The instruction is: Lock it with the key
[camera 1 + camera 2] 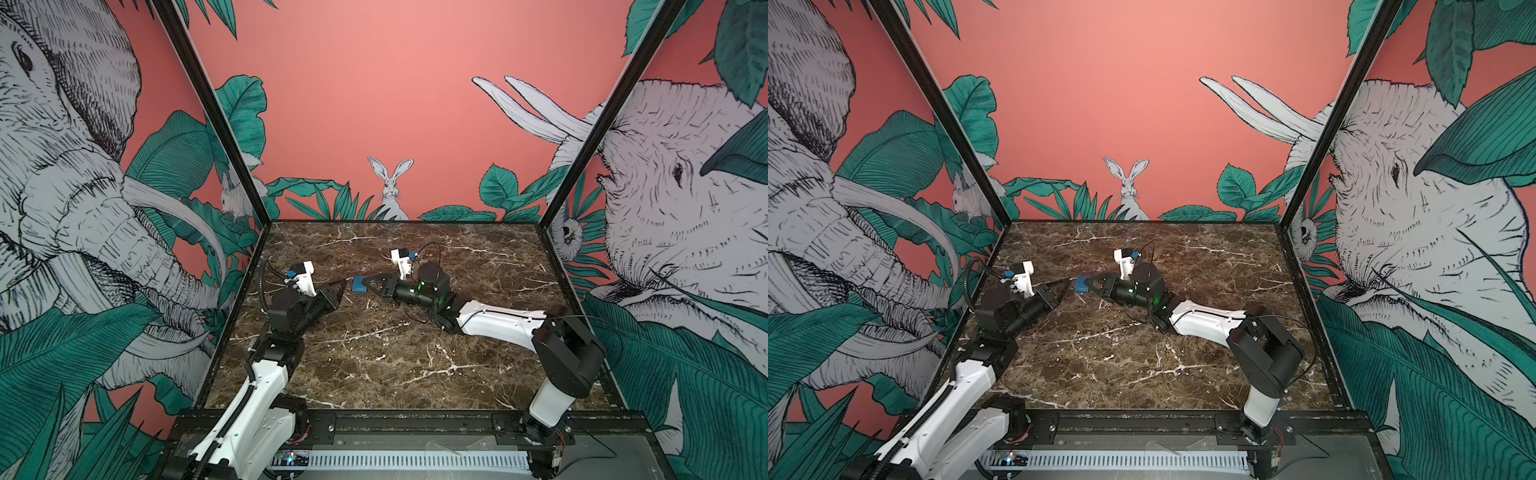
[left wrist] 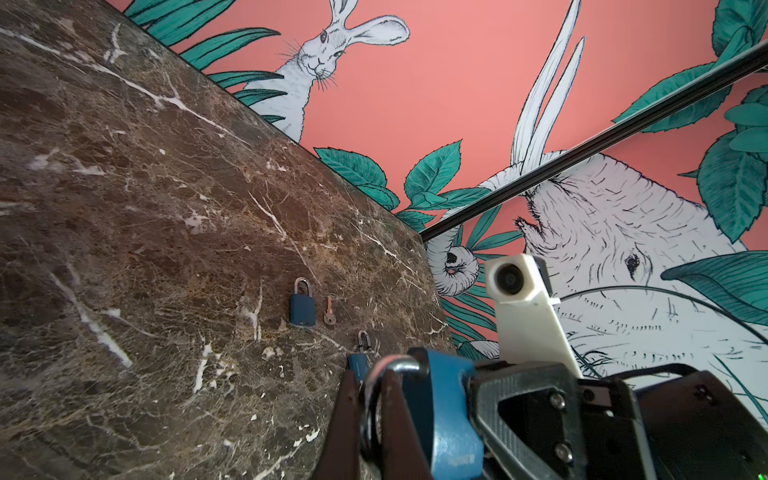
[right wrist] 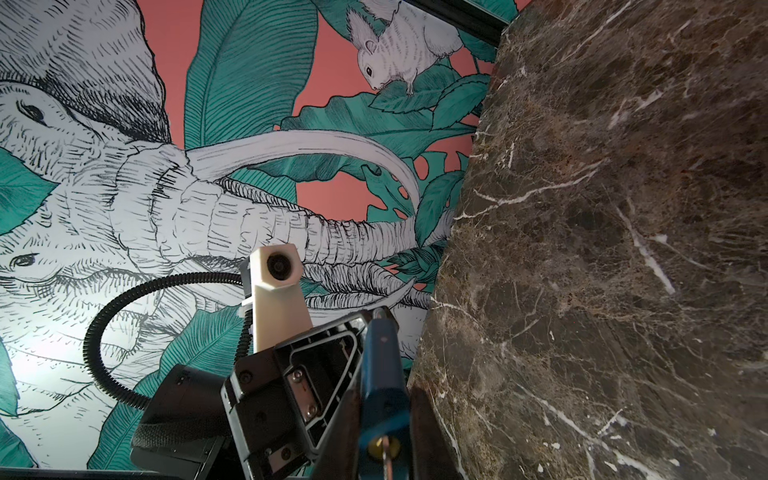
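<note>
Pinched shut on the shackle [image 2: 397, 365] with the left gripper [image 1: 343, 284], at 9 o'clock of the padlock [image 1: 358, 286]; clamped on its blue body with the right gripper [image 1: 367, 285], from 3 o'clock. Held between both toward 10 o'clock from the middle of the table [image 1: 374, 357], apparently off the marble. Seen from the right wrist: key [image 3: 387, 461] lodged in the brass keyhole [image 3: 376, 446]. Best done by pushing the shackle straight into the body, gripping the body firmly, avoiding twist, leaving the key free to turn.
</note>
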`<state>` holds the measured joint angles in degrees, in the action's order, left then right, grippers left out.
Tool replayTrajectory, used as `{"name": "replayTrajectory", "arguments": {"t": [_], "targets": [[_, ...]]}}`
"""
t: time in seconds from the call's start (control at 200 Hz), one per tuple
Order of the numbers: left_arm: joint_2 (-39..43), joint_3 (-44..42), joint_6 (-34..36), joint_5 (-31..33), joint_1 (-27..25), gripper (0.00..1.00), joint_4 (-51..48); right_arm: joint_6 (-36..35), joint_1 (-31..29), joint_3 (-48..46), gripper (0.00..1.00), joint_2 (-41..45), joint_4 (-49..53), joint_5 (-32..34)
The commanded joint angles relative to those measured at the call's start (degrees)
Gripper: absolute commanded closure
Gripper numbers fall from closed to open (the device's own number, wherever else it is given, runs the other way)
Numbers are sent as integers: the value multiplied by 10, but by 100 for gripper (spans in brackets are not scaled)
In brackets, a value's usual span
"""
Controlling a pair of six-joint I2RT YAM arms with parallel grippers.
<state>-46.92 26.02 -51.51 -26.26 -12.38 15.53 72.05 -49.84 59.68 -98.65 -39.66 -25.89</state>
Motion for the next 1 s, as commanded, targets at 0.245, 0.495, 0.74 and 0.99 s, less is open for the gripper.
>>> {"name": "replayTrajectory", "arguments": {"t": [0.245, 0.495, 0.74, 0.99], "targets": [[13, 18, -18, -141, -53, 88, 18, 14, -41, -7, 100, -2, -106, -50], [25, 30, -26, -141, -52, 84, 6, 21, -44, -4, 100, -7, -117, -53], [30, 22, -43, -146, -52, 82, 27, 13, -45, -1, 100, -5, -103, -51], [20, 30, -50, -155, -53, 82, 38, 14, -45, -5, 100, -4, -104, -50]]}}
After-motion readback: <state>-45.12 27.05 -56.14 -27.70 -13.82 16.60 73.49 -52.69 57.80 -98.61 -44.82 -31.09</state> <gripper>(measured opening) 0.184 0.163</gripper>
